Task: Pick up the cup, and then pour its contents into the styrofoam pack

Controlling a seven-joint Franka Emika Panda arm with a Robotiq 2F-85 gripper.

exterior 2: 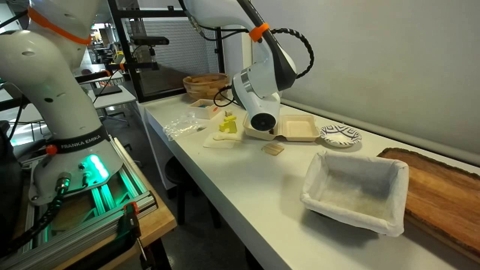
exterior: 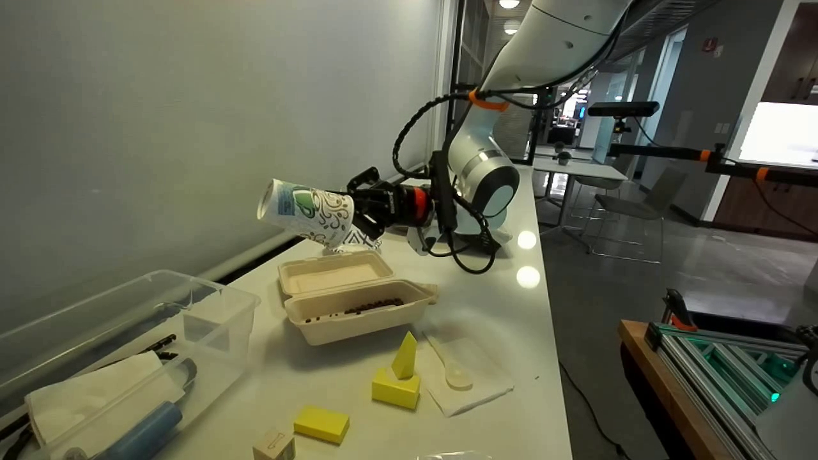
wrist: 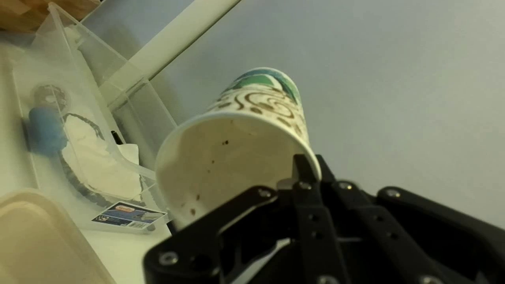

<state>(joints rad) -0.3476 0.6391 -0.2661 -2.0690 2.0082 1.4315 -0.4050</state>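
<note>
1. Cup (exterior: 307, 212) hung tilted above the table (exterior: 505, 319), its mouth toward the black gripper (wrist: 318, 169), brown specks (wrist: 225, 142) inside.
2. That gripper was clamped on the cup's rim, one finger (wrist: 304, 169) inside, one outside.
3. Lower down, the foam box (exterior: 364, 324) lay open on the table, holding dark bits (exterior: 377, 306).
4. In the wrist view, a clear bin (wrist: 148, 118) stood beyond, then a wall (wrist: 394, 98).

This looks like a robotics lab in office space. A Franka Emika arm (exterior 2: 56, 90) stands on aluminium rails (exterior 2: 101, 224); behind are a table (exterior: 578, 169) and metal-legged chairs (exterior: 642, 206).
</note>
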